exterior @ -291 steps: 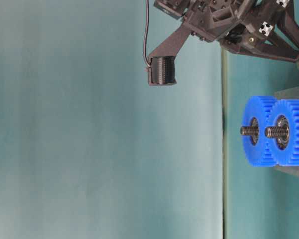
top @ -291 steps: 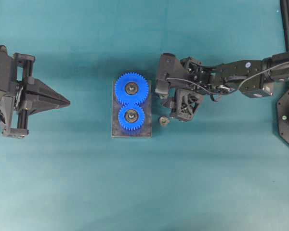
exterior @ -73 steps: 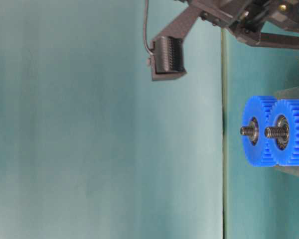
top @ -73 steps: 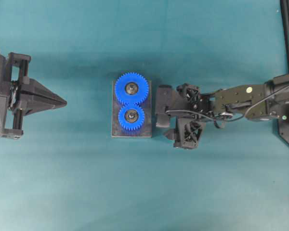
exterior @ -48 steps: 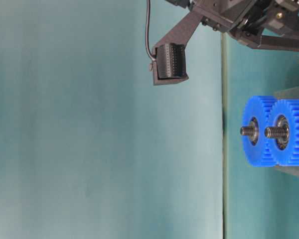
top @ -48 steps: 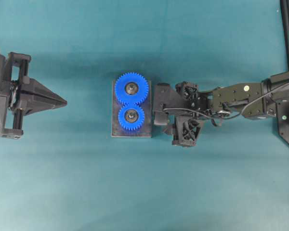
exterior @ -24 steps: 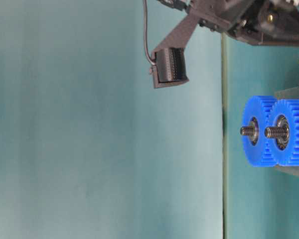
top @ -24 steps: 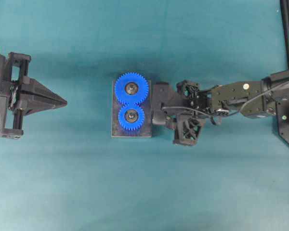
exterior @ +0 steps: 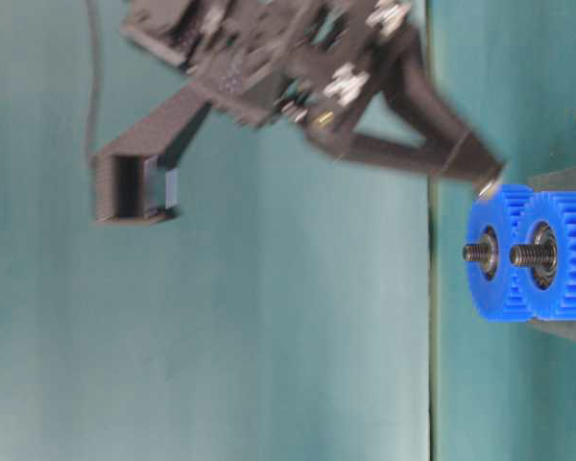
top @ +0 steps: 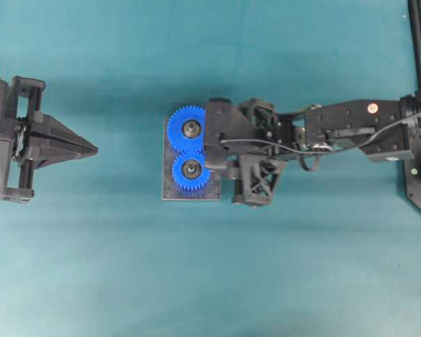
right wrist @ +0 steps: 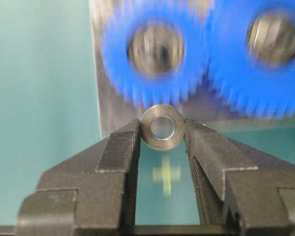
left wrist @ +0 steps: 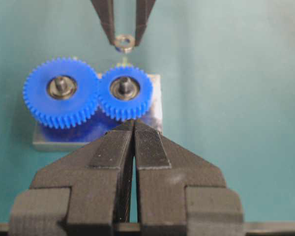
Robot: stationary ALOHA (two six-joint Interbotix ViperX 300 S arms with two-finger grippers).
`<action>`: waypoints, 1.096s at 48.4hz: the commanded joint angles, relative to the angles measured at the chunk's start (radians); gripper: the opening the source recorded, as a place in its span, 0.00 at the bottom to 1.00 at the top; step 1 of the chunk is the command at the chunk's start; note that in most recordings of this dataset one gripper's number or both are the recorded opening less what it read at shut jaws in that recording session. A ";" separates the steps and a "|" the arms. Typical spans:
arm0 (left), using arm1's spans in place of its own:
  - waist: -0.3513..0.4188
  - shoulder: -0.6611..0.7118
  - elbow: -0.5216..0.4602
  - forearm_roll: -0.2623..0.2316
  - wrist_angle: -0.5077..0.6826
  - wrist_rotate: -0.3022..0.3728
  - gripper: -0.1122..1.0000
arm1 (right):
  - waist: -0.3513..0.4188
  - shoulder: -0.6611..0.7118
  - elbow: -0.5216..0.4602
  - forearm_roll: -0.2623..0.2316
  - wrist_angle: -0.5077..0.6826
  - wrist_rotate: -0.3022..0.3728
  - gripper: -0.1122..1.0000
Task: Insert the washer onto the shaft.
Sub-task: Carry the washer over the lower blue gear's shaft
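Note:
Two meshed blue gears stand on a grey plate (top: 189, 195), each on a threaded shaft: the large gear (top: 189, 128) with shaft (left wrist: 62, 83), the small gear (top: 191, 170) with shaft (left wrist: 124, 84). My right gripper (right wrist: 162, 127) is shut on the metal washer (right wrist: 162, 128), which lies roughly flat between the fingertips. It hangs above the plate's right edge, just short of the small gear (right wrist: 157, 49). The left wrist view shows the washer (left wrist: 124, 42) beyond that gear. My left gripper (top: 95, 149) rests far left, shut and holding nothing.
A small green cross (right wrist: 166, 174) is marked on the teal table beside the plate. The right arm (top: 351, 133) stretches in from the right edge. Open table lies in front of and behind the plate.
My right gripper has risen and moved left from beside the plate to its right edge, carrying the washer. The left arm has not moved.

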 commanded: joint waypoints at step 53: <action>-0.002 -0.003 -0.023 0.003 -0.005 -0.006 0.11 | -0.002 0.097 -0.120 -0.003 -0.031 -0.075 0.40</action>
